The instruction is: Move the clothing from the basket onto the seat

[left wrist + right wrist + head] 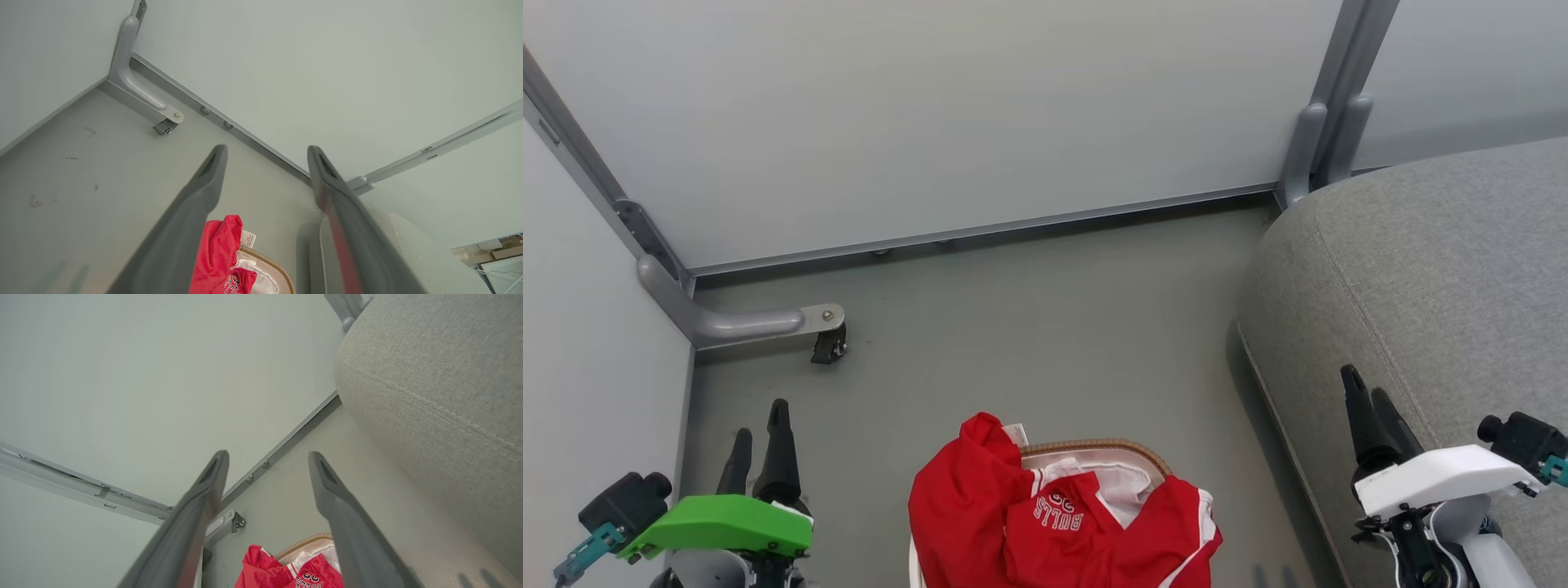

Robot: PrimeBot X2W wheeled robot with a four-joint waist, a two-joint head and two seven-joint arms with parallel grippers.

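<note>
Bottom centre, red clothing [980, 514] heaps over the basket [1094, 446], whose lower part is cut off. Left gripper [761, 420], lower left, and right gripper [1364, 384], lower right, are both spread wide, holding nothing. The grey seat [1437, 286] runs off the right edge.

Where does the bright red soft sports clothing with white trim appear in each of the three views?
Head view: red clothing, bottom centre.
Left wrist view: bottom edge, slightly left of centre.
Right wrist view: bottom edge, centre.
Shared landmark: the basket's tan woven rim, just right of the clothing's top.
</note>
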